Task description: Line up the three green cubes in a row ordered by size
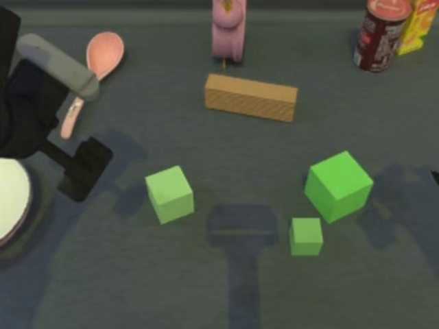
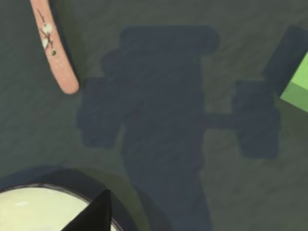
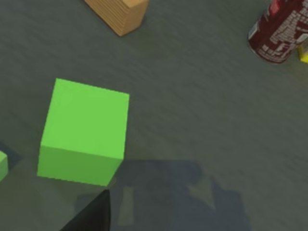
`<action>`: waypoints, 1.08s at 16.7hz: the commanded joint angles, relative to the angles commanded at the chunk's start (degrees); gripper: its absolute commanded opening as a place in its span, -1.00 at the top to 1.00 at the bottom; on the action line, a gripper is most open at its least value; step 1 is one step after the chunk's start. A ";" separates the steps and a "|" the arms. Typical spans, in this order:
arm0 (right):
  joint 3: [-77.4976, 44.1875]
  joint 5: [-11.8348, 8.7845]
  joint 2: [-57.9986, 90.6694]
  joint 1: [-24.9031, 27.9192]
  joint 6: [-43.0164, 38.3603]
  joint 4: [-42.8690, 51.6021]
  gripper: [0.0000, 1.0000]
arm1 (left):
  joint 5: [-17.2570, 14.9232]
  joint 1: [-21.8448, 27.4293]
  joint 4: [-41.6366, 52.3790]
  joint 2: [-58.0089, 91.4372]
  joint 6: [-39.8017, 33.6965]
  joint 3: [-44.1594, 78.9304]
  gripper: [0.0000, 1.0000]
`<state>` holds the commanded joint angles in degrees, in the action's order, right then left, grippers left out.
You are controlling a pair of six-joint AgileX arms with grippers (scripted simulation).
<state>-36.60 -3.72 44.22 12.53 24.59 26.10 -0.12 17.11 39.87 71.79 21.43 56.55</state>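
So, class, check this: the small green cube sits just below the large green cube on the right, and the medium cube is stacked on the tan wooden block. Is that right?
Not quite. In the top view, the medium cube rests on the table, apart from the tan wooden block. The small green cube does sit just below the large green cube on the right.

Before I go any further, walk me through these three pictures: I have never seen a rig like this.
This is a rendered simulation of two robot arms at a table. One picture looks down from above; the other two come from cameras on the wrists.

From above, the left arm's gripper hangs at the table's left, near a pale round plate and a pink spoon. The right arm barely shows at the right edge.

Three matte green cubes lie apart: the large bright one, the small one beside it, and the medium paler one further left. Behind them sit a long tan wooden block, a pink figurine and a red can.

Nothing is held.
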 joint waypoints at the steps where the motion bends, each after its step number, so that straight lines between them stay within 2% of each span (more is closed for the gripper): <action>1: 4.56 0.11 -5.49 -1.71 -2.82 -2.91 -1.00 | -0.05 1.39 3.32 5.82 1.71 4.35 -1.00; 6: 23.41 1.55 -27.07 -8.12 -15.09 -15.74 -1.00 | -0.22 7.48 17.29 30.09 9.29 24.26 -1.00; 10: 33.05 3.02 -39.72 -11.00 -21.92 -23.20 -1.00 | -0.11 10.75 24.30 43.38 13.44 35.68 -1.00; 13: 36.30 3.66 -43.91 -11.88 -24.37 -25.87 -1.00 | -0.02 11.93 26.72 47.85 14.92 39.96 -1.00; 18: 36.60 3.72 -44.22 -11.96 -24.59 -26.10 -1.00 | -0.01 11.74 26.81 48.15 14.99 40.19 -1.00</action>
<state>0.00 0.00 0.00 0.57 0.00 0.00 -0.12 28.85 66.68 119.94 36.43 96.74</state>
